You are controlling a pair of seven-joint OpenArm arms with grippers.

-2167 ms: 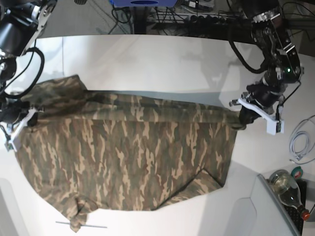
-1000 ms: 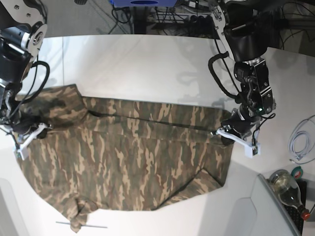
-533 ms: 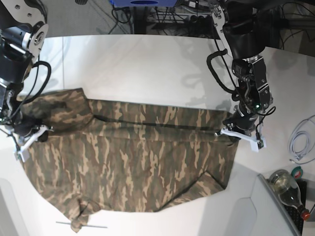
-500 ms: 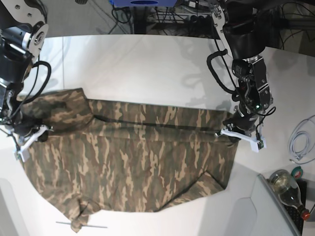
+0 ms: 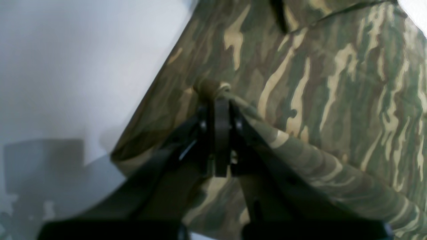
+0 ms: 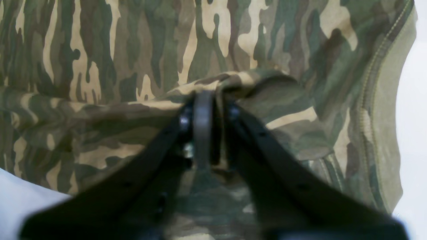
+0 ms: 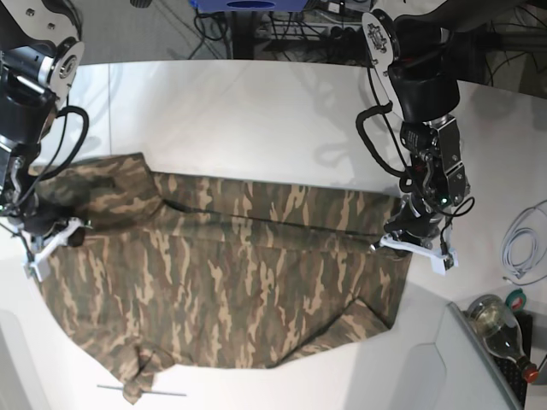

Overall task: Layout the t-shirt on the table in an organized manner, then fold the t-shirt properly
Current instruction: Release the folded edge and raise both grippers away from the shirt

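Note:
The camouflage t-shirt (image 7: 231,273) lies spread on the white table (image 7: 256,120), with a folded band along its far edge. My left gripper (image 7: 402,237) is shut on the shirt's right end; the left wrist view shows its jaws (image 5: 217,96) pinching a bunched bit of cloth (image 5: 333,100). My right gripper (image 7: 53,231) is shut on the shirt's left end; the right wrist view shows its jaws (image 6: 203,93) pinching a raised fold of cloth (image 6: 133,60) near a stitched hem. The collar is not in view.
A glass bottle (image 7: 500,329) lies at the lower right beyond the table's curved edge. A white cable (image 7: 521,248) is coiled at the right edge. A thin grey stick (image 7: 141,391) lies by the shirt's lower left corner. Cables and a blue object (image 7: 248,4) lie behind the table.
Both grippers have carried the shirt's far edge toward the near side, laying a folded band over the body. In the last half second the left gripper shifted slightly lower.

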